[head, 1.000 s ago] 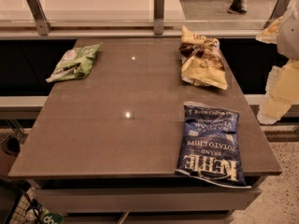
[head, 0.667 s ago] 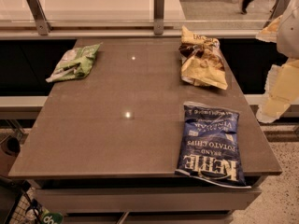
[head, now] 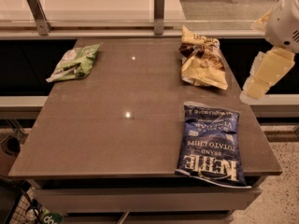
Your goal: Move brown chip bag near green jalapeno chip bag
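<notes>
The brown chip bag (head: 203, 60) lies wrinkled at the table's far right, its dark brown band toward the back. Flat at the far left corner rests the green jalapeno chip bag (head: 74, 62), nearly a full table width from the brown one. My gripper (head: 264, 76), pale yellow under a white arm, hangs off the table's right side. It is to the right of the brown bag, touches nothing and holds nothing.
A large dark blue Kettle bag (head: 211, 144) lies at the front right, overhanging the edge of the grey-brown table (head: 121, 125). A glass barrier with two metal posts (head: 159, 7) runs along the back. A wire basket (head: 28, 210) sits on the floor at the front left.
My gripper has shifted slightly left beside the table. The three bags have not moved.
</notes>
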{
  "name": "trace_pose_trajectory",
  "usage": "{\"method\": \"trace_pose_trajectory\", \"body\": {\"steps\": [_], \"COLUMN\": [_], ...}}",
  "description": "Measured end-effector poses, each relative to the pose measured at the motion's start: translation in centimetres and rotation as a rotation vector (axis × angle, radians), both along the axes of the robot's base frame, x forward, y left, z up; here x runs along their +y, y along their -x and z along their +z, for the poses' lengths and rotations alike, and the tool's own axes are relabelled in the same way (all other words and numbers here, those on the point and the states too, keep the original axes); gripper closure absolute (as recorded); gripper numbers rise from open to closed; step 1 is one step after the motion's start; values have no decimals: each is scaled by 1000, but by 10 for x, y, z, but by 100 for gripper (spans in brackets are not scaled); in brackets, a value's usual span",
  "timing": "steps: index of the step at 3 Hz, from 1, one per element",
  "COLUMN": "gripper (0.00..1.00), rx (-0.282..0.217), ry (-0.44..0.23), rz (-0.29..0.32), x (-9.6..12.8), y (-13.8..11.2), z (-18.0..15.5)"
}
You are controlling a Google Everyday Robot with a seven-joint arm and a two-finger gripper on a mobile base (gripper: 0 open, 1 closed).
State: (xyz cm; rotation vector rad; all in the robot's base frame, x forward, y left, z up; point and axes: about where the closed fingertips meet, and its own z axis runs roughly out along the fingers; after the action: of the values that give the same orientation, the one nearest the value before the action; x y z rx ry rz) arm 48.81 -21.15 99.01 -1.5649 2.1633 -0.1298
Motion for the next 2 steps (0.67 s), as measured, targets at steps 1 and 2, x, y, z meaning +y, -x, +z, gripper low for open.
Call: {"method": "trace_pose_trajectory", "body": {"steps": [1,2], "gripper": [0,0], "rx": [-36,-72], "ry": [-61,-119], "rz": [-35,-79], "x": [0,-6], "y": [-31,-66], "z": [-4,-11]}}
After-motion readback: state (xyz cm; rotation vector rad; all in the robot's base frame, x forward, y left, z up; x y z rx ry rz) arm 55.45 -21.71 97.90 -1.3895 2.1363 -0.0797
